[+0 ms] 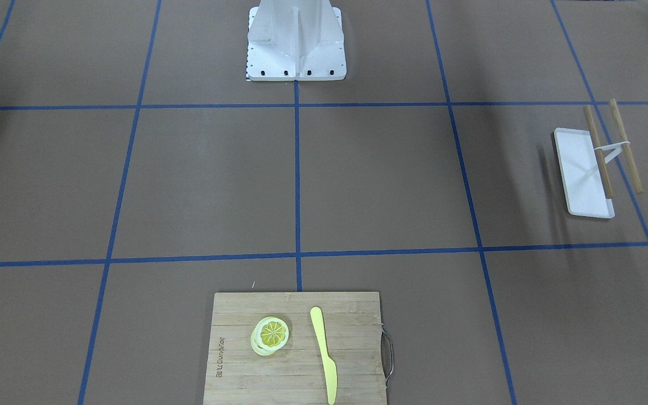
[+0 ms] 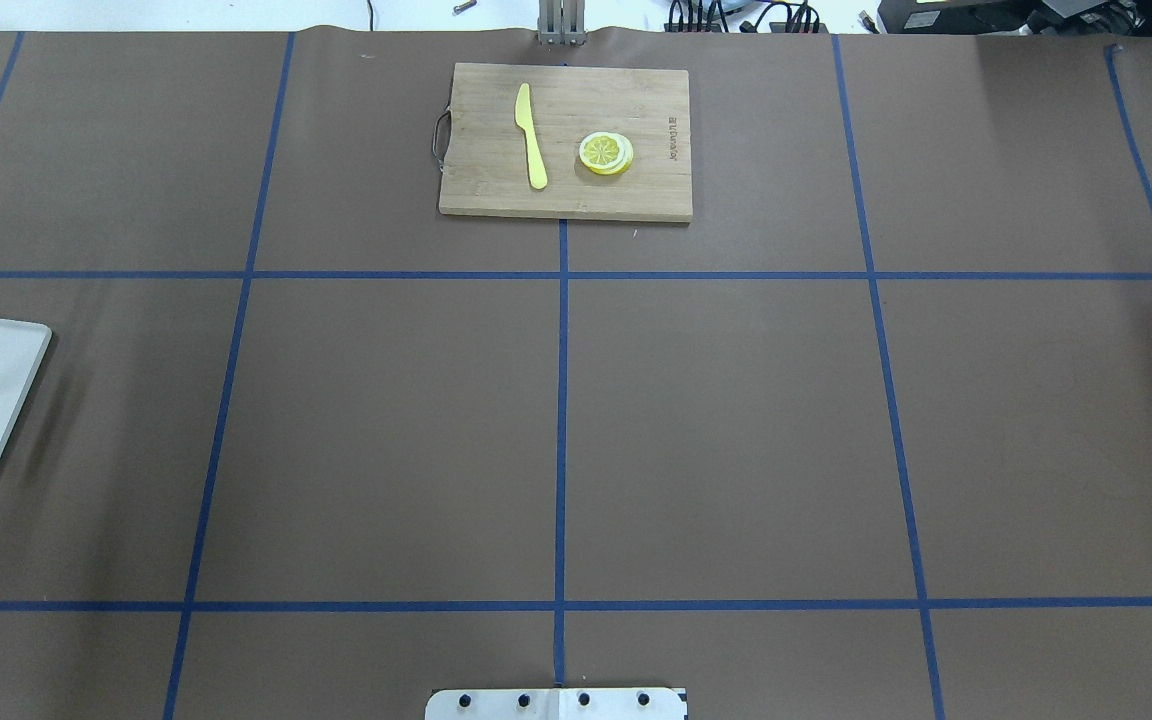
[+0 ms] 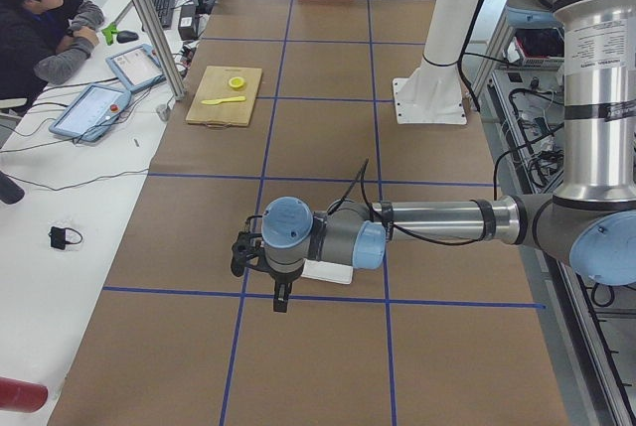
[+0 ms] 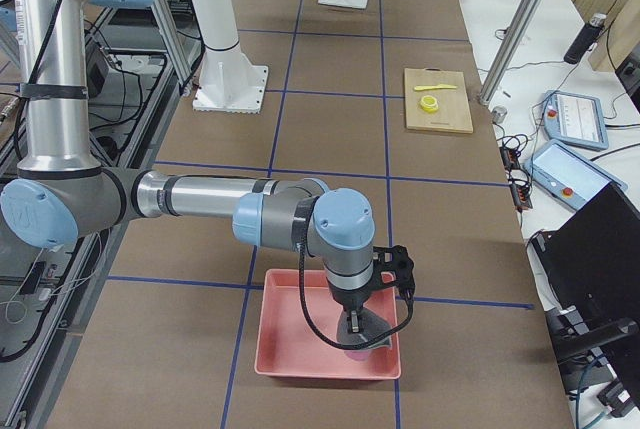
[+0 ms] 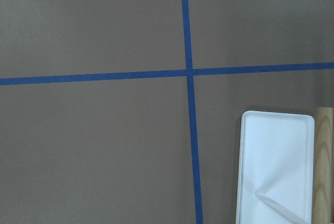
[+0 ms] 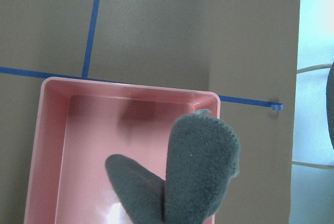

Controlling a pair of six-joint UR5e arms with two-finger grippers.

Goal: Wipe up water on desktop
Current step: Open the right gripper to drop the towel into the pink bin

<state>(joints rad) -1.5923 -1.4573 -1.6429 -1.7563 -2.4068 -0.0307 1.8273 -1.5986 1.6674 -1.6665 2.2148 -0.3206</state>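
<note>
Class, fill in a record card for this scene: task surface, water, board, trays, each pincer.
Surface: brown desktop, blue tape grid
Water: none visible
Board: knife and lemon slices on it
White tray: two sticks at its edge, left pincer near
Pink bin: grey cloth over it, below right pincer
Pincers: left open or shut, cannot tell; right shut on the grey cloth

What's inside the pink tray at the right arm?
A gray cloth hangs over the pink tray; a pink thing also shows in the tray, beneath the cloth. The floor under the cloth is covered; contact can't be told.
</note>
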